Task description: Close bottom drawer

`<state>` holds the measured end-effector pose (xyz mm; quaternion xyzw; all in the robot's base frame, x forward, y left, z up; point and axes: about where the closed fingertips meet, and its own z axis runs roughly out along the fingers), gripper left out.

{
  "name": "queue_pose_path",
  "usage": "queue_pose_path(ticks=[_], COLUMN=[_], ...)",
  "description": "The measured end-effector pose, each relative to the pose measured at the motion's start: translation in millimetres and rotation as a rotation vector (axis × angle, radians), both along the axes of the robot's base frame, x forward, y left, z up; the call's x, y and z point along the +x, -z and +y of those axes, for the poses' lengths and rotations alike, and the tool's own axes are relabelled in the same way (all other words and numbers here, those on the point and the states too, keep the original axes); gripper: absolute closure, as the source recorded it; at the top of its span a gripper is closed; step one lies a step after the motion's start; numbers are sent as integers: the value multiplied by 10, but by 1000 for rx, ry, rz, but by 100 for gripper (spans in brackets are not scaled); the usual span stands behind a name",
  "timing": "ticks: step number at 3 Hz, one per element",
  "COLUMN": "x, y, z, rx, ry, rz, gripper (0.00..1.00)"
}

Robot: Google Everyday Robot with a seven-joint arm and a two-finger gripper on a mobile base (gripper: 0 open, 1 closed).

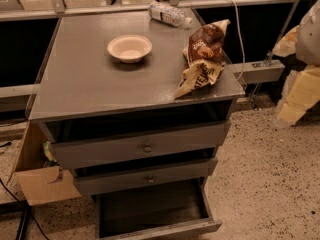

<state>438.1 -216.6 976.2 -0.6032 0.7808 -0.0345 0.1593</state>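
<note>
The grey cabinet has three drawers, all pulled out by different amounts. The bottom drawer [159, 230] is pulled out furthest, at the lower edge of the camera view. Its slim front panel sits at the frame's bottom and its dark box interior [150, 206] is exposed. The middle drawer [145, 178] and the top drawer [142, 146] are each out a little. My gripper [291, 104], on a cream and white arm, hangs at the right edge. It is beside the cabinet's right side, level with the top, well above the bottom drawer and not touching it.
On the cabinet top [85, 84] are a beige bowl [129, 48], a brown chip bag [202, 56] at the right front corner and a plastic bottle [169, 14] at the back. A cardboard box [42, 184] stands left of the cabinet. Speckled floor [265, 184] lies to the right.
</note>
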Motion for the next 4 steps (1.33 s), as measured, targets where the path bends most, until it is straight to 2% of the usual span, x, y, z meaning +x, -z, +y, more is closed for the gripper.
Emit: queue_pose_path(ticks=[1,2,3,4], x=[-39,-88,-73,-27], y=[86,421,1098,1611], z=[14,148,465,699], rx=[47,156,304,385], ry=[25,75,123,156], rz=[-11,-2,20,33], gripper=[38,62,91,100])
